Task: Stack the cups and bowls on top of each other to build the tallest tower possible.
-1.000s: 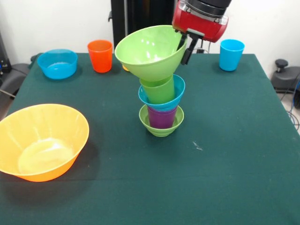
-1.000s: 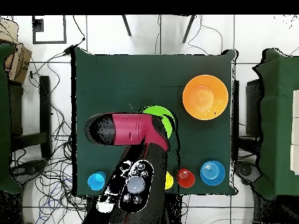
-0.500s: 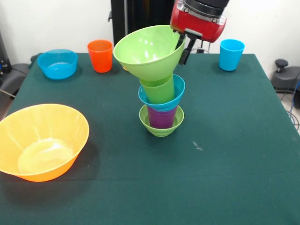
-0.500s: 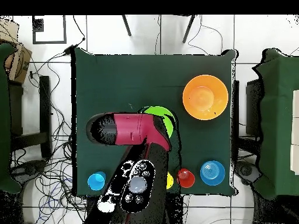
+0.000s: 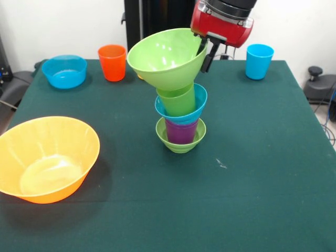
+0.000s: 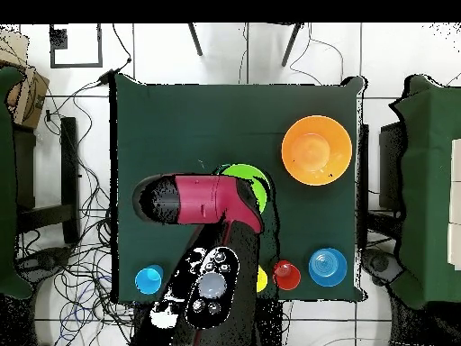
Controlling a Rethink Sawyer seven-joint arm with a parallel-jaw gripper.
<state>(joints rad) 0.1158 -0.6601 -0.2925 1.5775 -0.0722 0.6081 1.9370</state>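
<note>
The tower stands mid-table: a small green bowl (image 5: 181, 143) at the bottom, then a purple cup (image 5: 181, 131), a small blue bowl (image 5: 198, 107) and a green cup (image 5: 177, 101). A medium green bowl (image 5: 167, 56) sits tilted on the green cup, its mouth facing up and left. My gripper (image 5: 205, 54) is shut on that bowl's right rim, with one black finger (image 5: 208, 59) outside the wall. From overhead the red arm (image 6: 203, 198) covers the tower, and only part of the green bowl (image 6: 250, 178) shows.
A large orange bowl (image 5: 48, 157) (image 6: 316, 150) sits near the front left edge. Along the far edge stand a blue bowl (image 5: 64, 71), an orange cup (image 5: 112, 62) and a light blue cup (image 5: 259, 61). A yellow cup (image 6: 262, 279) shows in the overhead view.
Over the last second the gripper and the medium green bowl shifted slightly left. Nothing else moved.
</note>
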